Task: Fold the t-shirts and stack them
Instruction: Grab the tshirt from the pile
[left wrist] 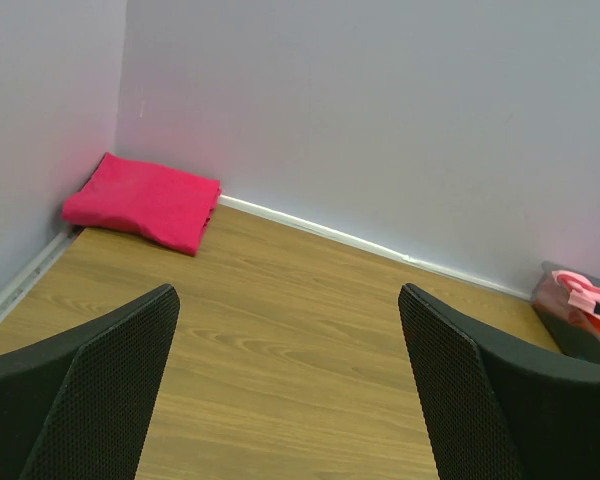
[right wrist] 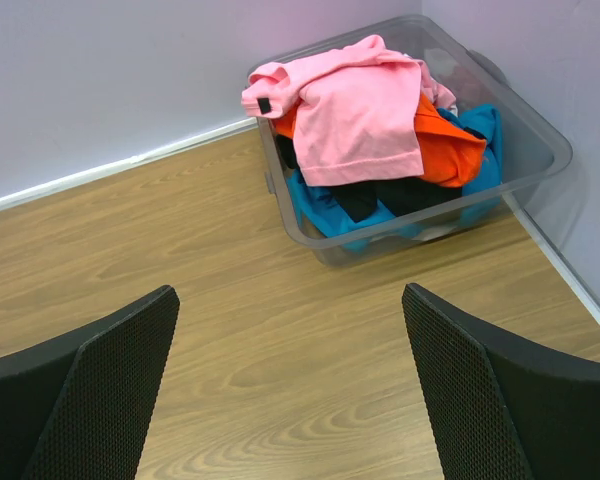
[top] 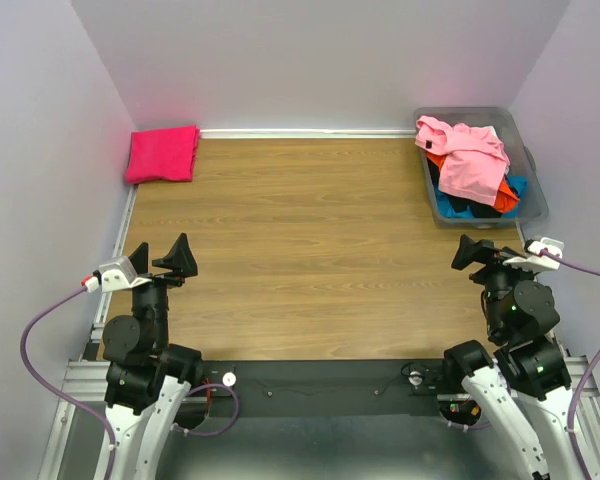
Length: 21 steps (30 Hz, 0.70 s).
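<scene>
L claw (top: 162, 258): wide open, nothing in it; hangs over near-left part of tabletop (top: 310, 250). Wrist view shows only bare wood btwn the two fingers.
R claw (top: 490, 255): also wide open, holding nothing; over near-right part of tabletop, near the bin's near end but not touching it.
Magenta t-shirt (top: 162, 154): folded into a neat rectangle, lying flat on tabletop in far-left corner, where left wall (top: 50, 150) meets back wall (top: 310, 60). Well apart from both claws.
Bin (top: 536, 195): clear plastic, on tabletop in far-right corner, beside right wall (top: 580, 120); holds a loose pile of clothes.
Light pink t-shirt (right wrist: 355, 110): unfolded, on top of the pile; one sleeve hangs over the rim at bin's far-left corner.
Orange t-shirt (right wrist: 445, 140): crumpled under the pink one, twd bin's right side.
Blue t-shirt (right wrist: 315, 200): lower in pile, pressed against bin's near wall.
Black garment (right wrist: 380, 197): small patch showing btwn blue & orange; can't tell its shape.
</scene>
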Motion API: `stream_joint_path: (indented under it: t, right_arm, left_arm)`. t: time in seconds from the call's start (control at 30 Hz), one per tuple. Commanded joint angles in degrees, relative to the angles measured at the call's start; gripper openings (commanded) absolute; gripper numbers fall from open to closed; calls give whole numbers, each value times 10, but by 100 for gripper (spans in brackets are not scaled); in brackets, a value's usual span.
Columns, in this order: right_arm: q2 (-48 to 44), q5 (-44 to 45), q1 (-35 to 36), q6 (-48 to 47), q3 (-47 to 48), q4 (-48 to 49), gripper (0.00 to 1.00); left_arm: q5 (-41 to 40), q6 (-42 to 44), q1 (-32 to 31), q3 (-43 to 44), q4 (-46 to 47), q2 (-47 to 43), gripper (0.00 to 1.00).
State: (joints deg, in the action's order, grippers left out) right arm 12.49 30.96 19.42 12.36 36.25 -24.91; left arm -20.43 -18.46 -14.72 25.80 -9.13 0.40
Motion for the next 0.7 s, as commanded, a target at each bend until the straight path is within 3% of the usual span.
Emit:
stream_joint_path:
  t: [0.0, 0.27, 0.4, 0.67]
  right_arm:
    - [0, 4, 2, -2, -5, 12, 100]
    - [14, 7, 2, 9, 4, 12, 100]
    - [85, -5, 2, 30, 48, 13, 100]
    - [383, 54, 1, 75, 174, 33, 100]
  left_arm:
    - [-15, -3, -2, 3, 3, -73, 99]
    - [-16, -4, -3, 1, 5, -72, 99]
    - [-16, -4, -2, 0, 6, -73, 99]
    - [-44, -12, -2, 2, -1, -71, 99]
